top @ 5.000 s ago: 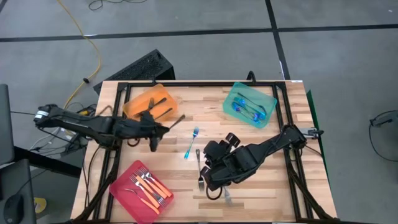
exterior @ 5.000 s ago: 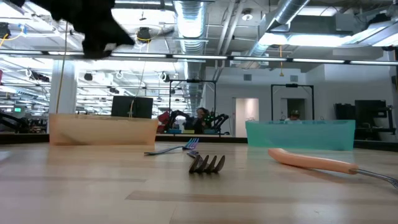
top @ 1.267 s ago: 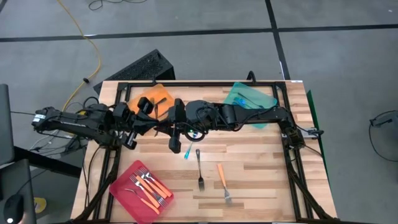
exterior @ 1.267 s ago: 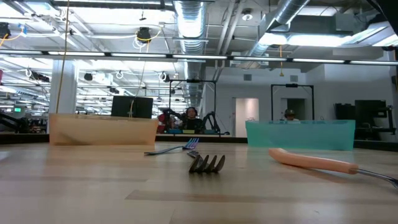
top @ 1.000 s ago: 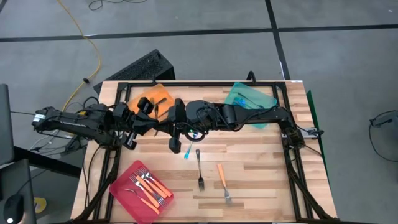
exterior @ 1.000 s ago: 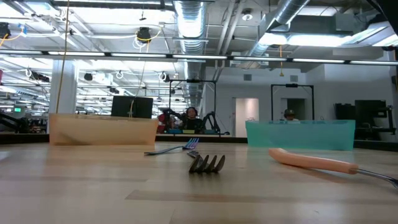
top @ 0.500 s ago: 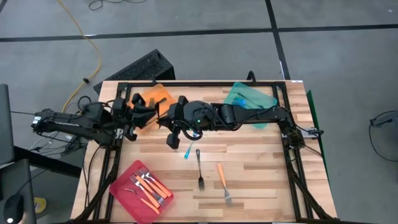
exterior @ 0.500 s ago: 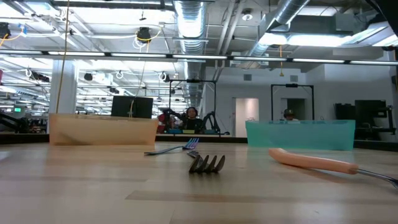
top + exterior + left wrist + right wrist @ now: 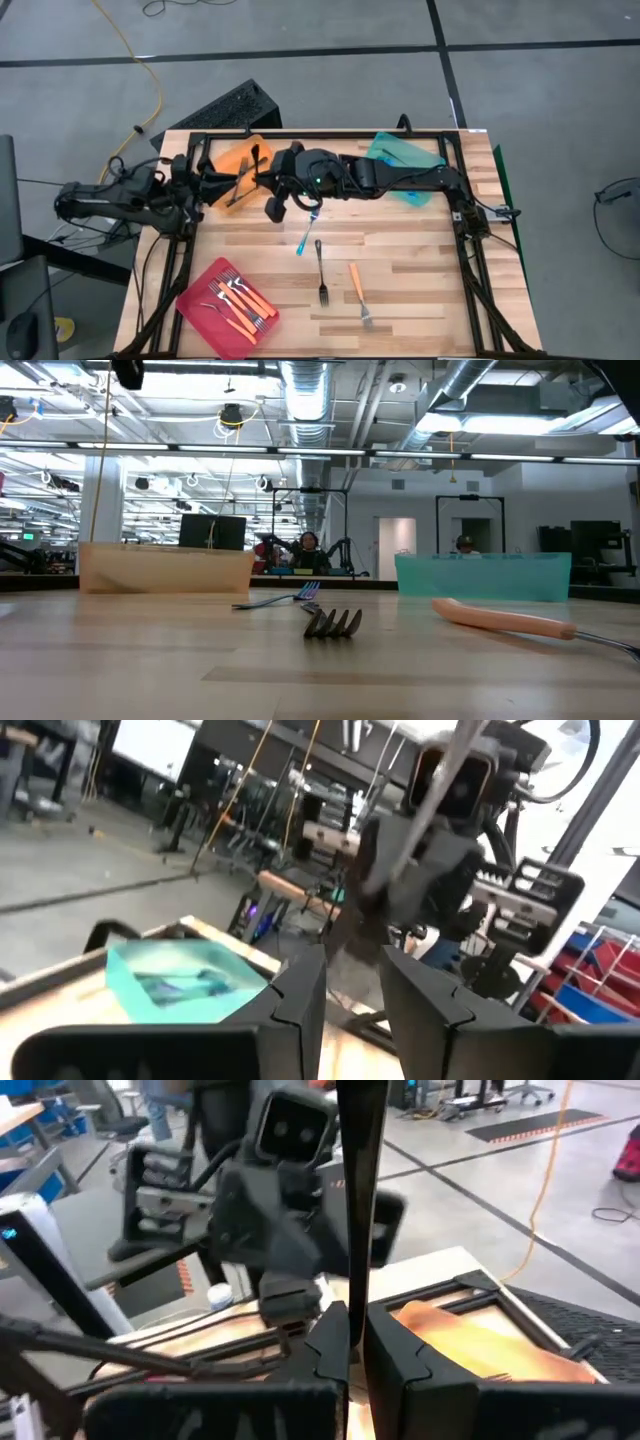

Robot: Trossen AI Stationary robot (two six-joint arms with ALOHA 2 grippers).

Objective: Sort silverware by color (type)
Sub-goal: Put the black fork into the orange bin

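The right pincer [image 9: 350, 1335] is hanging over the far left part of the light wooden surface [image 9: 420, 270], clenched on the thin handle of a dark plain-metal fork [image 9: 355, 1180] that is standing upright between its fingers. It is hovering just beside the translucent orange tray [image 9: 235, 160]. The left pincer [image 9: 350, 1000] is facing it from the left, close by, with its fingers spread apart and nothing between them. The orange tray is sitting at the far left, and at least one dark fork [image 9: 500, 1373] is lying in it. The translucent teal tray [image 9: 400, 140] is sitting at the far right, partly under the right arm, and is holding blue-handled forks [image 9: 190, 985]. The pink tray [image 9: 205, 285] is sitting at the near left corner and is carrying a bunch of orange-handled forks [image 9: 240, 305]. Three forks are lying loose in the middle of the surface: a blue-handled one [image 9: 307, 235], a dark metal one [image 9: 321, 270] and an orange-handled one [image 9: 358, 290], side by side from left to right.
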